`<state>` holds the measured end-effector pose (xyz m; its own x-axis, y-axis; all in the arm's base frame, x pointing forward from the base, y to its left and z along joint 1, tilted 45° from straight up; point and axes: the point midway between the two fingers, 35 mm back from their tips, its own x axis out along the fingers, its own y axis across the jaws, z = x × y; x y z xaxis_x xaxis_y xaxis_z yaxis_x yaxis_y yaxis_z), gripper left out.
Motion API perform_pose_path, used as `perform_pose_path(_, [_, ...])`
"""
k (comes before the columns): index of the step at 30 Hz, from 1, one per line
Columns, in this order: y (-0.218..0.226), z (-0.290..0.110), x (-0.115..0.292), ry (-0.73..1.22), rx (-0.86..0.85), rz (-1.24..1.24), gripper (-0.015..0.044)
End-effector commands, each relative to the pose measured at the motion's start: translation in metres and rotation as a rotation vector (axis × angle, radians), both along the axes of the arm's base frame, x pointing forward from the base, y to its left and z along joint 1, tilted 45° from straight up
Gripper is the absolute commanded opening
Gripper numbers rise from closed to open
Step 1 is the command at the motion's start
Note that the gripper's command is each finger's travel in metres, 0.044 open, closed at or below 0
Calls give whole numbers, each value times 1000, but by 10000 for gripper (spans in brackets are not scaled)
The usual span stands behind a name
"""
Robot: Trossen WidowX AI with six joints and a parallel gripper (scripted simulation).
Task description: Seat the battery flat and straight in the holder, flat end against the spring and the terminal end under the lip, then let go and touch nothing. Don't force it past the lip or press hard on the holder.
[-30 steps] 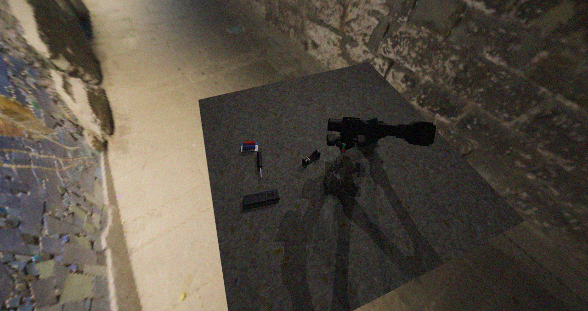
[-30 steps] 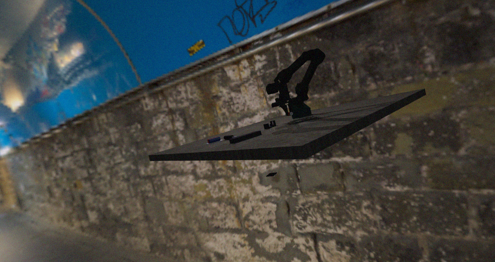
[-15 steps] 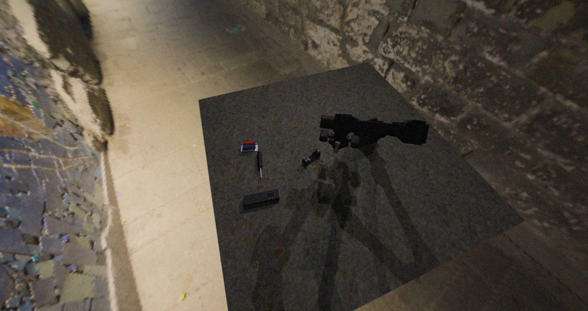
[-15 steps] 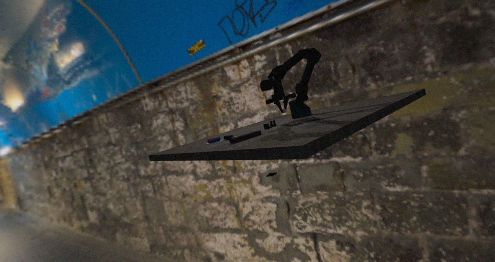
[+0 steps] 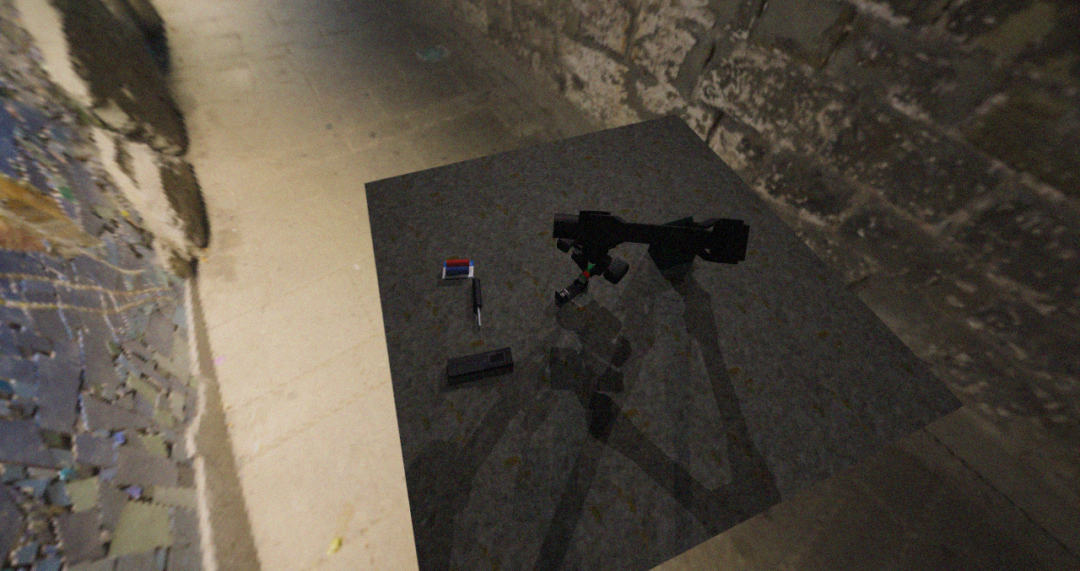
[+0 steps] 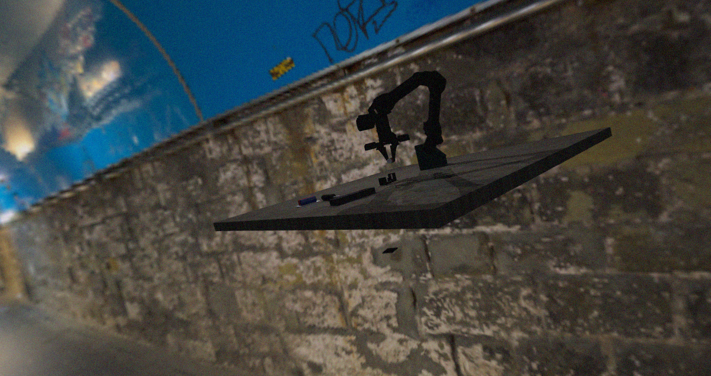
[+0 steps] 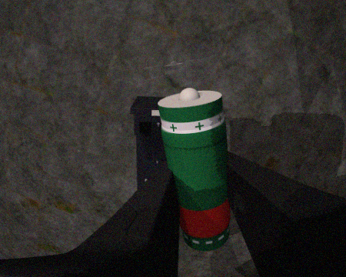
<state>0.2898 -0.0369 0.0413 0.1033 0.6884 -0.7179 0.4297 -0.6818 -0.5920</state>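
My gripper [image 5: 588, 272] [image 6: 389, 156] [image 7: 197, 165] is shut on a green battery [image 5: 587, 268] [image 7: 194, 146] with a red band near its flat end. The battery's white terminal end with the nub points up, tilted towards the wrist camera. In the wrist view the fingers clamp its lower half. The small black holder [image 5: 571, 290] [image 6: 388, 179] [image 7: 147, 135] sits on the table just below and beside the battery; the battery and my left finger hide most of it in the wrist view. The battery hangs above the holder without touching it.
On the dark table [image 5: 679, 417] [image 6: 447, 209], left of the holder, lie a blue-and-red battery on a white base [image 5: 457, 267] [image 6: 307, 200], a small screwdriver [image 5: 476, 301] [image 6: 328, 196] and a black flat box [image 5: 478, 363] [image 6: 351, 196]. The arm's base [image 5: 672, 246] [image 6: 430, 157] stands to the right.
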Motion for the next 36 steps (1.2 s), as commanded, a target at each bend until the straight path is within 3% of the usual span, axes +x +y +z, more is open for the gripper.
perform_pose_path(1, [-7,-2,25,95,16,-103,73])
perform_pose_path(11, [-9,-5,37,147,20,-153,73])
perform_pose_path(22, [17,-33,34,314,-56,6,73])
perform_pose_path(36, [20,-36,37,359,-71,49,73])
